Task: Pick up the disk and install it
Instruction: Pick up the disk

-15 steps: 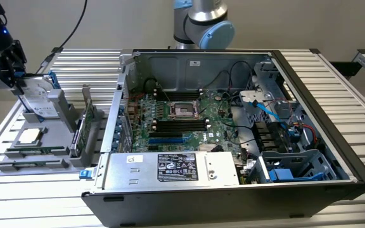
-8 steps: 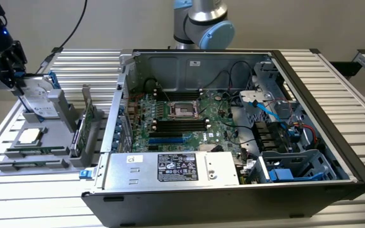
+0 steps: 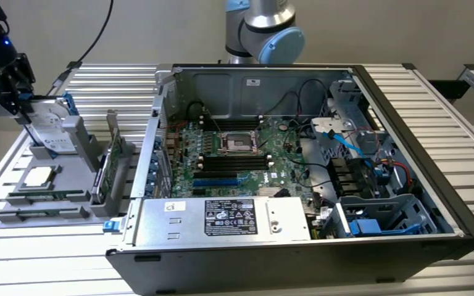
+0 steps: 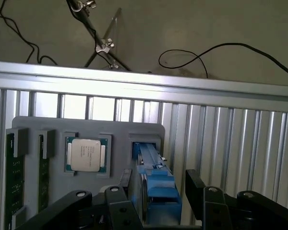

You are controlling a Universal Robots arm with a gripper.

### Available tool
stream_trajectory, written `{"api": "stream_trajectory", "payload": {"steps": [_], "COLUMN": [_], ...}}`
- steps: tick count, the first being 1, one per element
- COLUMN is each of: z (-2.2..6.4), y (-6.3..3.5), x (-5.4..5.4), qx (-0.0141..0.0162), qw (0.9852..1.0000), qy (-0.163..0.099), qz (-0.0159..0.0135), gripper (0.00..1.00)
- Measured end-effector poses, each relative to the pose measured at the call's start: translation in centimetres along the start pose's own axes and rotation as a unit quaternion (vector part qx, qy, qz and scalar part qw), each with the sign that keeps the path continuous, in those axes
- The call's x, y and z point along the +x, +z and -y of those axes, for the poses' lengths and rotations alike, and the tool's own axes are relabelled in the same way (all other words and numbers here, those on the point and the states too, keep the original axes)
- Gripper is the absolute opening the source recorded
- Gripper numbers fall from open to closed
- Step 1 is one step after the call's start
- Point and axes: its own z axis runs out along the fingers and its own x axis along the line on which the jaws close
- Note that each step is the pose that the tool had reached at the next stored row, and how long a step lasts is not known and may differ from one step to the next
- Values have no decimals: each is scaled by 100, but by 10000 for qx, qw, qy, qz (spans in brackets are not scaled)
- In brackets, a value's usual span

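My claw is spread wide and pinches nothing. It hangs over the disk, one finger on each side of the blue frame. I cannot tell whether either finger touches it. The disk stands on edge in a slot at one end of the grey tray. The square chip lies flat beside it, and the memory sticks lie at the tray's other end. The tray rests near the table's edge on the exterior view's left, beside the open computer case.
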Motion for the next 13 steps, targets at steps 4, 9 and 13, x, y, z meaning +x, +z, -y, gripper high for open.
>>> {"api": "stream_trajectory", "payload": {"steps": [4, 9, 13], "z": [0, 0, 0], "y": [3, 7, 10], "x": [0, 0, 0], "qx": [0, 0, 0], "qw": [10000, 10000, 10000], "qy": [1, 3, 4], "qz": [0, 0, 0], "gripper": [56, 41, 41]}}
